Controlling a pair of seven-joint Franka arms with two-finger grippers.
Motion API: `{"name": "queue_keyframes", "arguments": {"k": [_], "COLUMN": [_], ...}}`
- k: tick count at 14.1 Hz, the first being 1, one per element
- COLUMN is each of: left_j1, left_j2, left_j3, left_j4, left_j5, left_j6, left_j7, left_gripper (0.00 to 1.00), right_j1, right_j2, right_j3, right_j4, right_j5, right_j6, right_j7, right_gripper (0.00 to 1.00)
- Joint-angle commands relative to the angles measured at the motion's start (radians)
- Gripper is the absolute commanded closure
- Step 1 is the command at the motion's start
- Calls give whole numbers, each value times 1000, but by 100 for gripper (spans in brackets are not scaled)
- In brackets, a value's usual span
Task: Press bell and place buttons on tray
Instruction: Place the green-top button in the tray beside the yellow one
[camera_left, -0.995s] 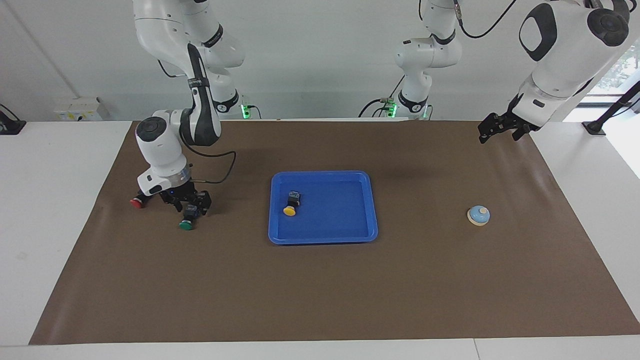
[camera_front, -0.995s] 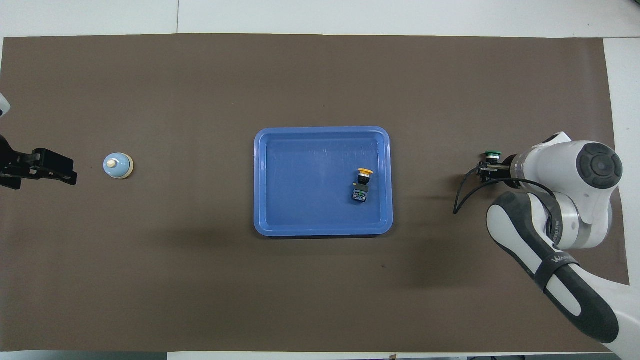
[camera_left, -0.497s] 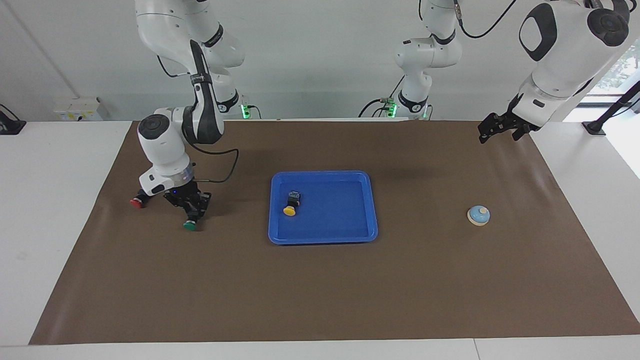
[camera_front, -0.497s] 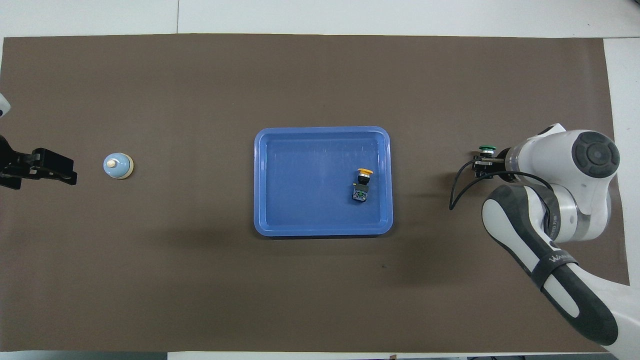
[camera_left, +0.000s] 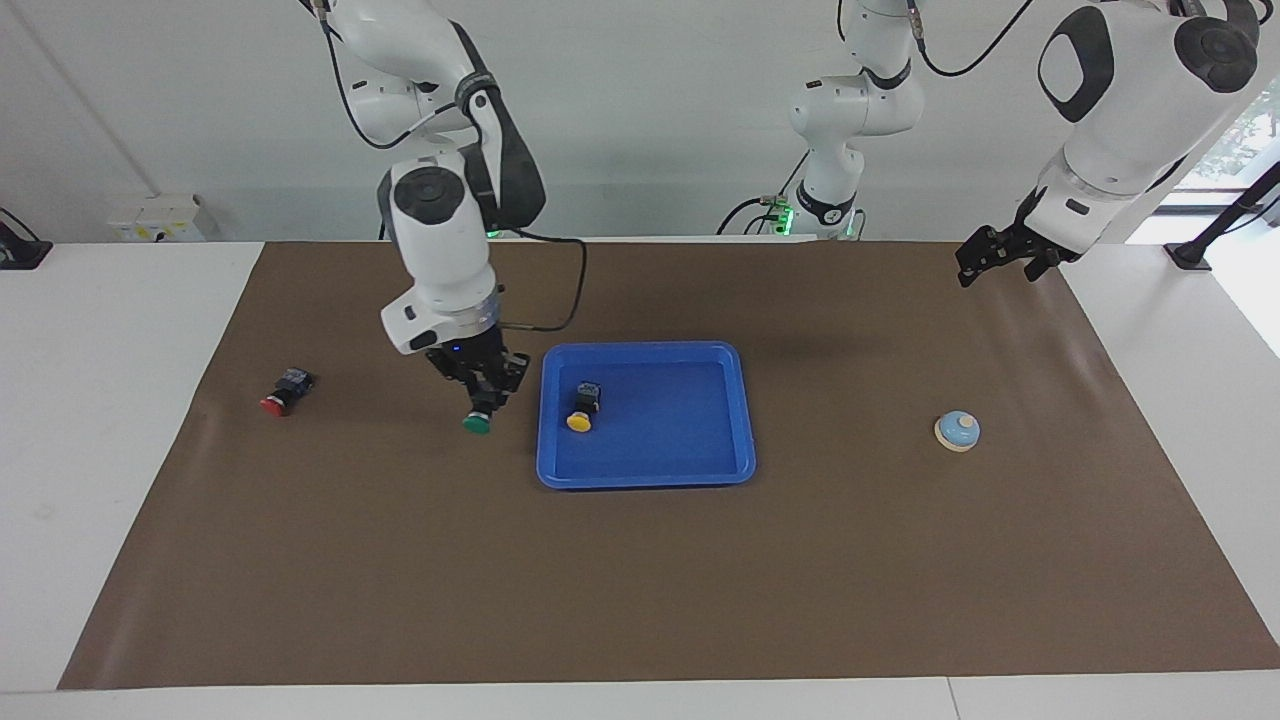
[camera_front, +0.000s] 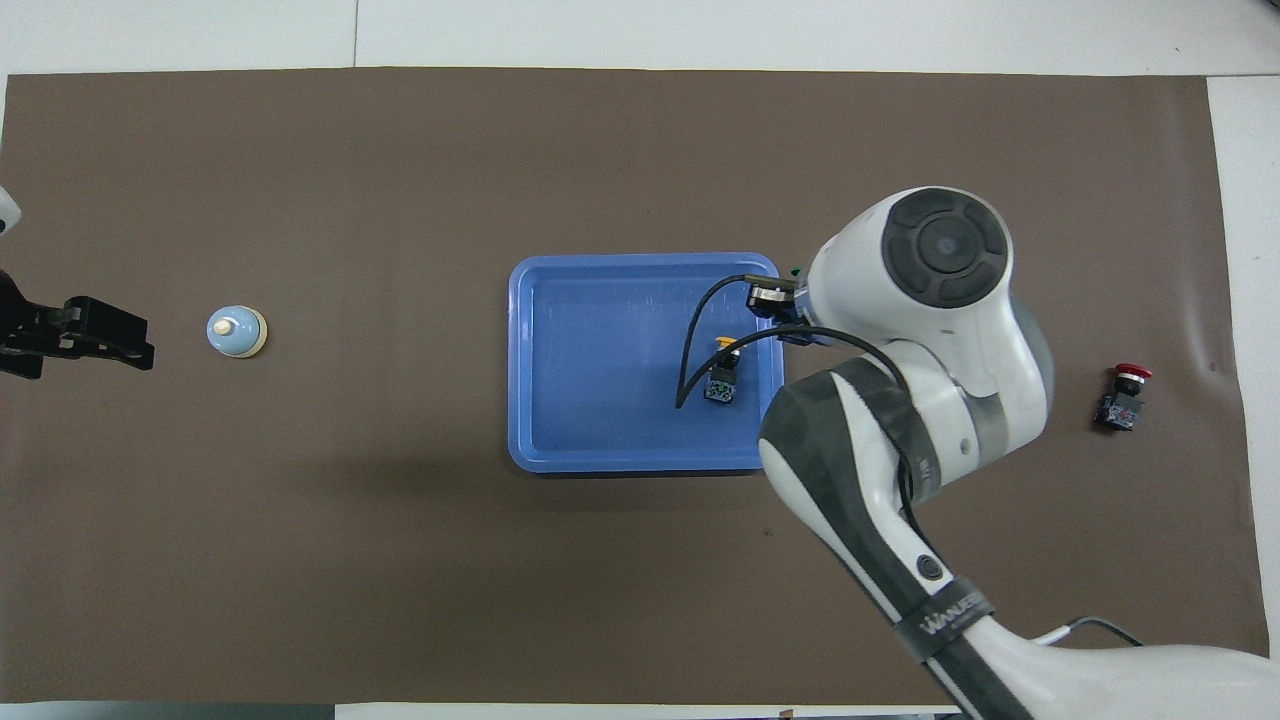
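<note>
A wide white desk (camera_left: 110, 420) fills the room's middle, most of its top covered by a dull brown mat (camera_left: 640, 580) that stops short of the white edges at each end. The mat lies nearly flat, with faint ripples near its corners. A seam (camera_front: 356, 30) divides the white top into panels along one long side. A plain, pale grey-white wall (camera_left: 650, 120) rises past the desk. A small white box with yellow labels (camera_left: 155, 218) sits low against it. At one end a window (camera_left: 1245, 130) lets in daylight, with green foliage outside. The light is even and soft, casting only weak shadows on the mat.
</note>
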Motion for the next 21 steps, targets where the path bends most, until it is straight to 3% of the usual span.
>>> {"name": "queue_keyframes", "arguments": {"k": [1, 5, 9, 12, 13, 14, 18, 21], "left_j1": [-3, -3, -3, -3, -3, -3, -3, -3], "left_j2": [-6, -8, -8, -8, -8, -8, -8, -8], "left_j3": [3, 3, 3, 3, 3, 3, 3, 3], "left_j4": [7, 7, 8, 8, 7, 8, 8, 7], "left_j5": [14, 14, 14, 14, 13, 14, 14, 14], "left_j6": [-15, -15, -13, -15, -15, -13, -15, -15], "left_j7": [-9, -9, -9, -9, -9, -9, -9, -9], "left_gripper": [0, 0, 0, 0, 0, 0, 0, 0], "right_j1": [96, 223, 227, 228, 225, 219, 92, -38], "right_j2": [59, 192, 231, 234, 234, 232, 121, 35], "right_j3": [-5, -10, -8, -8, -10, -11, -28, -30], "right_j4": [31, 82, 34, 39, 44, 48, 60, 59], "right_j5": [-1, -16, -26, -26, -26, -24, -24, -24], "right_j6": [18, 104, 202, 193, 187, 177, 40, -85], "right_j7": [117, 260, 265, 282, 296, 300, 274, 66], "right_gripper": [100, 100, 100, 100, 14, 0, 0, 0]}}
